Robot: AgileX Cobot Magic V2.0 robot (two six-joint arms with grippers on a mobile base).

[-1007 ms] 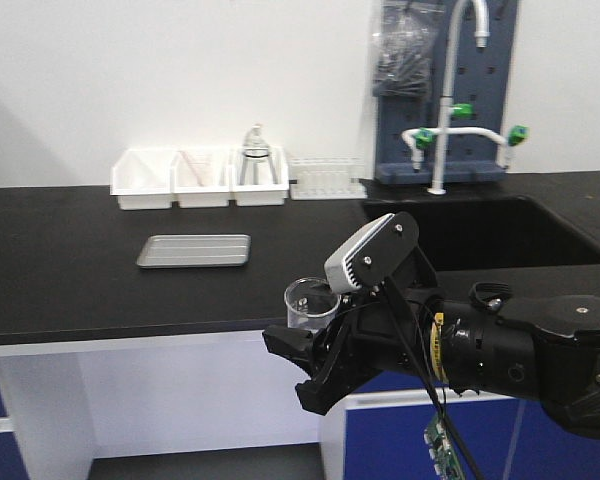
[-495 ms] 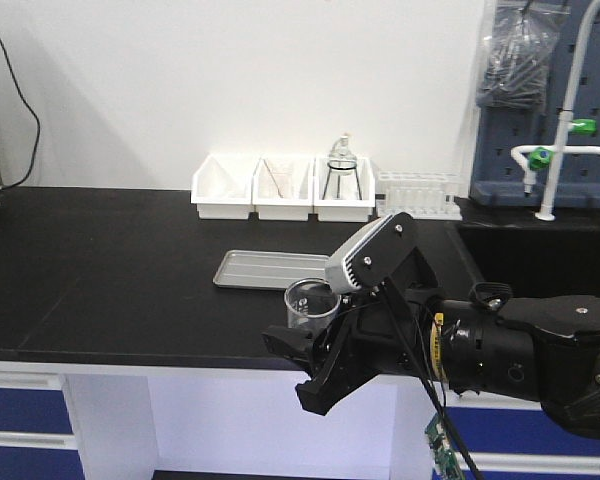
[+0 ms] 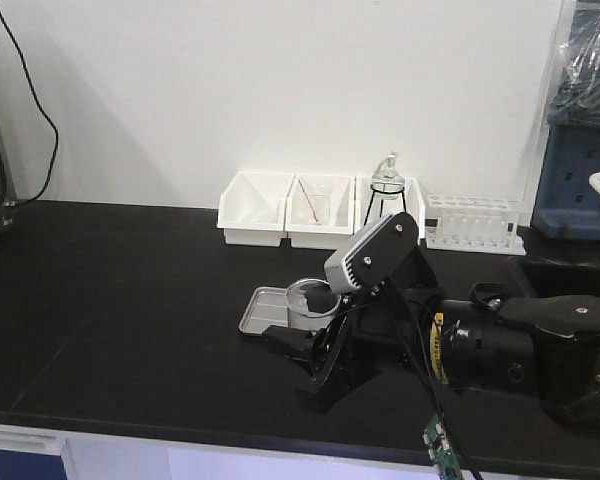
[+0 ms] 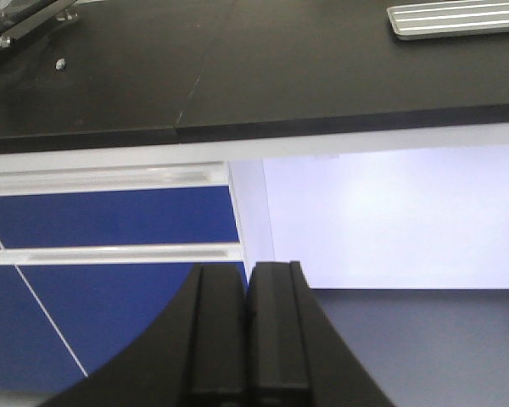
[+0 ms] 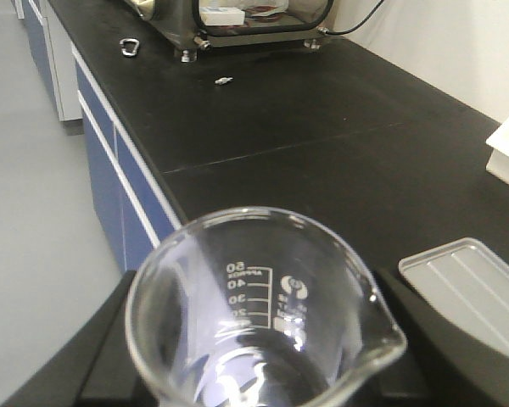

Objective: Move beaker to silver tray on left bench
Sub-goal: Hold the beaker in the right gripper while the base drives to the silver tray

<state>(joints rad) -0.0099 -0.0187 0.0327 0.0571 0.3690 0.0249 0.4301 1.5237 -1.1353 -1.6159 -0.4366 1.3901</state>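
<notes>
The small clear glass beaker [image 3: 310, 297] stands upright, its long axis vertical and its open mouth facing up. From the right wrist view the beaker [image 5: 263, 322] shows white graduation marks reading 50, 40 and 30 on its far wall. Its pouring lip points to the right of that view, toward the side where the tray lies. It is off the surface, clamped between the two black fingers [image 5: 445, 339] of the right tool [image 3: 305, 350], one finger on each side of the glass.

From the front, the beaker overlaps the right end of the shallow silver-grey rectangular tray [image 3: 263, 310]. In the wrist view, though, that tray [image 5: 475, 288] lies off to one side of it, so the glass is near the tray rather than in it. The tray rests flat on the long matte black bench [image 3: 130, 300].

The left tool [image 4: 246, 339] is held above the height of the bench top, facing the blue and white cabinet fronts, with its fingers pressed together on nothing.

Along the back wall sit white plastic bins [image 3: 252, 208]. In the rightmost bin is a round-bottomed flask on a black tripod [image 3: 385, 185], and to the right of the bins is a clear test-tube rack [image 3: 470, 222].
</notes>
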